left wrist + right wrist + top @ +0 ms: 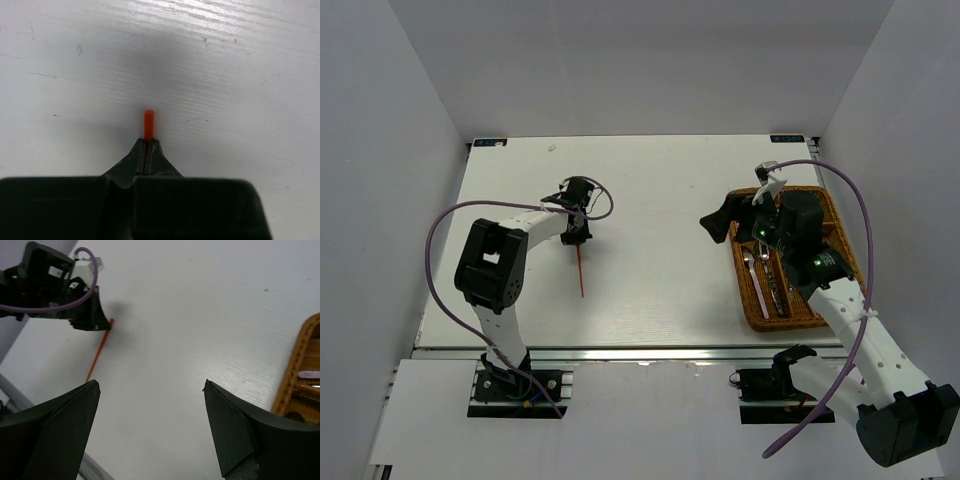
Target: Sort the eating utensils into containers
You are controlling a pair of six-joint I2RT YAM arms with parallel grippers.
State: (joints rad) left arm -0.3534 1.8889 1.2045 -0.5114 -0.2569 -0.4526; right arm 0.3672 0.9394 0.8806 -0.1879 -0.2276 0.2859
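Note:
My left gripper [578, 238] is shut on the top end of a thin red-orange chopstick [581, 272], which slants down toward the table's front. In the left wrist view the chopstick's end [149, 124] pokes out past the closed fingertips [148, 146]. The right wrist view shows the chopstick [98, 356] below the left gripper [102, 324]. My right gripper [723, 222] is open and empty, held beside the left edge of the brown wicker tray [817, 322]. The tray holds pink-handled and silver utensils [772, 285]. The tray's rim shows in the right wrist view [295, 371].
White walls enclose the table on the left, back and right. A metal rail [620, 352] runs along the table's front edge. The left arm's purple cable [440, 232] loops out over the left side.

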